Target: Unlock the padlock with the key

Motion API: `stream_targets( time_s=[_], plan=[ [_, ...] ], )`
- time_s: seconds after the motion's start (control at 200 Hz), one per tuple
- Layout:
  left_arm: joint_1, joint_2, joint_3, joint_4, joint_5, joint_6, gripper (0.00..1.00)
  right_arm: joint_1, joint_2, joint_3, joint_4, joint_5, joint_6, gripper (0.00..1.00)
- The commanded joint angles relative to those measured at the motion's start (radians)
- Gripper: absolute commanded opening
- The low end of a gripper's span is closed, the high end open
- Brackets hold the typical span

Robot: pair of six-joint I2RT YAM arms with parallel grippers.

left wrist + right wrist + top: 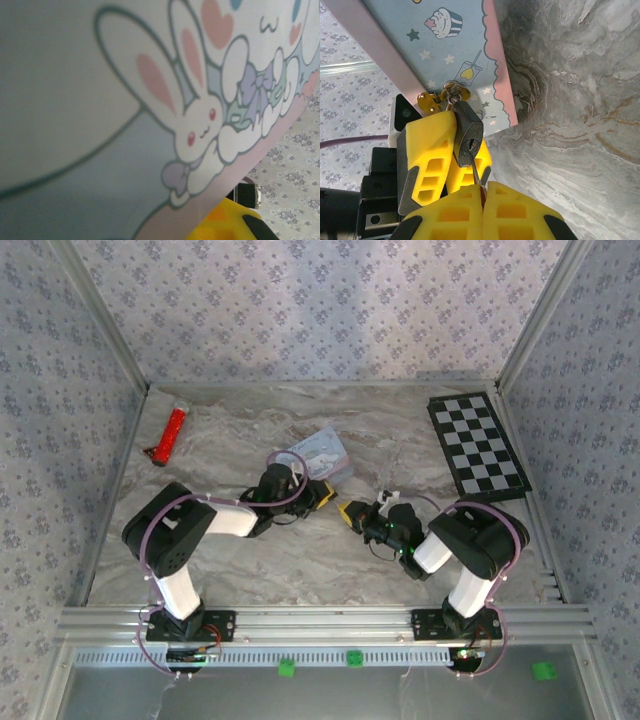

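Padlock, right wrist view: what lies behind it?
Yellow left fingers clamp the padlock; behind them lies the blue tin. The padlock hides most of the second finger.

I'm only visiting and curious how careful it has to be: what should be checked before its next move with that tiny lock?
1. Padlock steadied by the left end effector: ok, its yellow fingers sit on either side of the lock.
2. Key gripped by the right end effector: ok, pinched between the shut tips.
3. Keyhole turned toward the key: ok, it faces the right wrist camera.
4. Key tip inside the keyhole: cannot tell, the blade meets the lock just beneath the hole.
5. Shackle free of the tin's gold clasp: not ok, it is hooked through it.
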Motion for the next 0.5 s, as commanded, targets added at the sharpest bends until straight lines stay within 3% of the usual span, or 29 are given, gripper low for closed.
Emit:
stream_targets(
  time_s=[0.0, 0.495],
  plan=[
    [-0.012, 0.02, 0.022, 0.051, 0.037, -0.044, 0.14, -0.011, 0.006, 0.008, 0.022, -0.009, 0.018, 0.0],
    [-0.018, 0.028, 0.025, 0.064, 0.033, -0.053, 0.14, -0.051, -0.018, 0.0, 0.024, -0.025, 0.012, 0.0]
  ],
)
